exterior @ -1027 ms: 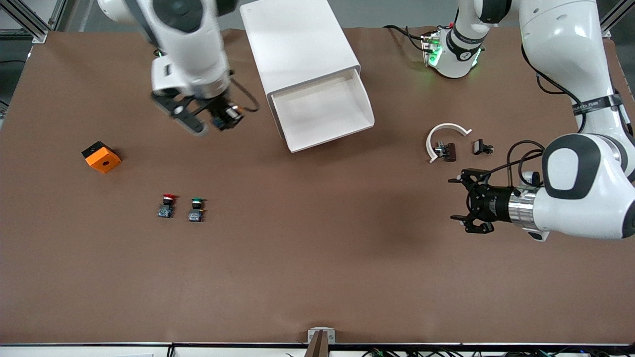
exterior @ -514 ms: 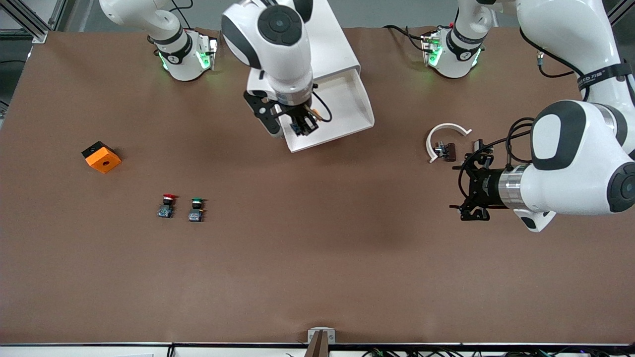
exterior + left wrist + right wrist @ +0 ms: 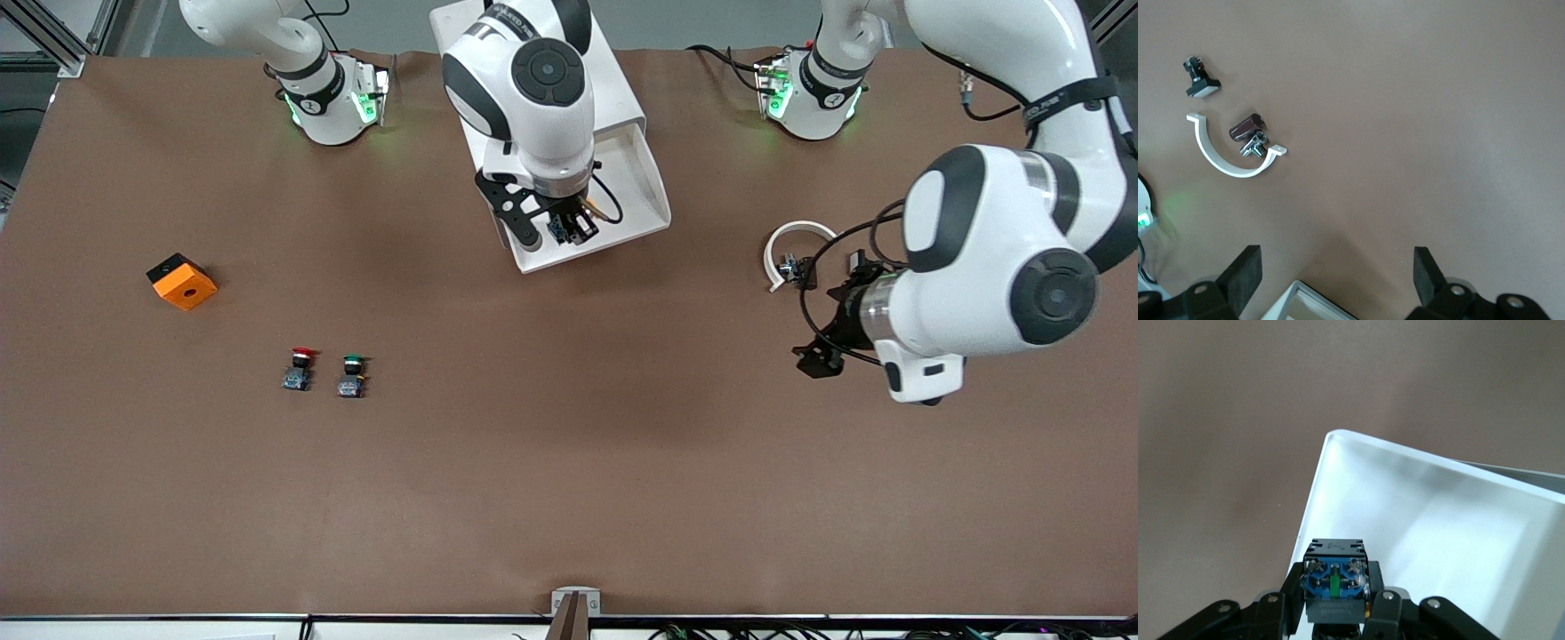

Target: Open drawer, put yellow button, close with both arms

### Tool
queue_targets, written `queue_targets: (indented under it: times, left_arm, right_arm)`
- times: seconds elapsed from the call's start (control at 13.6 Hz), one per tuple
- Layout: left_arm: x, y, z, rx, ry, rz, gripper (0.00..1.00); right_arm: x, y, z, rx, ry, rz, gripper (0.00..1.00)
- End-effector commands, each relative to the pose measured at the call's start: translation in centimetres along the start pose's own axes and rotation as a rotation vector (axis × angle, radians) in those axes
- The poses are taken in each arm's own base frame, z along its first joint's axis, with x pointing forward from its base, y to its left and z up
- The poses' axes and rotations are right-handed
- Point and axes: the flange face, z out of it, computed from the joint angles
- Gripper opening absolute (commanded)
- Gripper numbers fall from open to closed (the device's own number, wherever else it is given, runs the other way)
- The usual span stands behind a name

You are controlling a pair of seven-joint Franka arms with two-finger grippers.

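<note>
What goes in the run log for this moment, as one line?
drawer: open | right tool: shut on yellow button, over drawer | left tool: open, over table near white clip | button not released

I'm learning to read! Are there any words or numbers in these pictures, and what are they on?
No text here can be read for sure.
Black band on the left arm: white letters, too small to read.
White casing on the right arm: dark print, too small to read.
Blue base of the button: faint marks just under it, too blurred to read.
</note>
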Motion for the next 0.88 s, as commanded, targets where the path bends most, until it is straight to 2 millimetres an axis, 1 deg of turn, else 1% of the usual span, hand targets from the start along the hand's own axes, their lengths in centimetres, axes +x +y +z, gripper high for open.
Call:
queue_targets:
  times: [0.0, 0.07, 0.22, 0.29, 0.37, 0.44, 0.59, 0.66, 0.81]
  left_arm:
    - [-0.2, -1.2, 0.0, 0.004, 0.003, 0.116, 1.0]
    - [-0.6, -1.6, -0.2, 0.002, -0.002, 0.157, 1.0]
    - [-0.5, -3.1, -1.0, -0.05, -0.012, 0.23, 1.0]
    - [-0.7, -3.8, -0.9, -0.08, -0.014, 0.25, 1.0]
    - [-1.0, -4.1, -0.3, -0.102, -0.014, 0.275, 1.0]
    - [-1.1, -4.7, 0.4, -0.114, -0.018, 0.313, 1.0]
    - [-1.8, -5.3, 1.6, -0.129, -0.021, 0.368, 1.0]
    - [-2.5, -5.3, 2.2, -0.131, -0.019, 0.381, 1.0]
    - [-5.0, -4.9, 3.4, -0.085, 0.022, 0.432, 1.0]
  right_arm:
    - [-1.2, -0.4, 0.4, -0.006, -0.009, 0.01, 0.01]
    - [-1.2, -0.4, 0.4, -0.006, -0.01, 0.009, 0.05]
    - [-1.2, -0.5, 0.6, -0.008, -0.01, 0.009, 0.09]
    - [-1.2, -0.5, 0.9, -0.013, -0.009, 0.01, 0.13]
    - [-1.2, -0.5, 1.0, -0.015, -0.008, 0.01, 0.19]
    - [-1.2, -0.6, 1.1, -0.016, -0.008, 0.01, 0.21]
    - [-1.2, -0.6, 1.3, -0.02, -0.008, 0.011, 0.23]
    - [-1.3, -0.5, 1.3, -0.02, -0.008, 0.009, 0.23]
    - [-1.2, -0.6, 1.3, -0.021, -0.013, 0.012, 0.3]
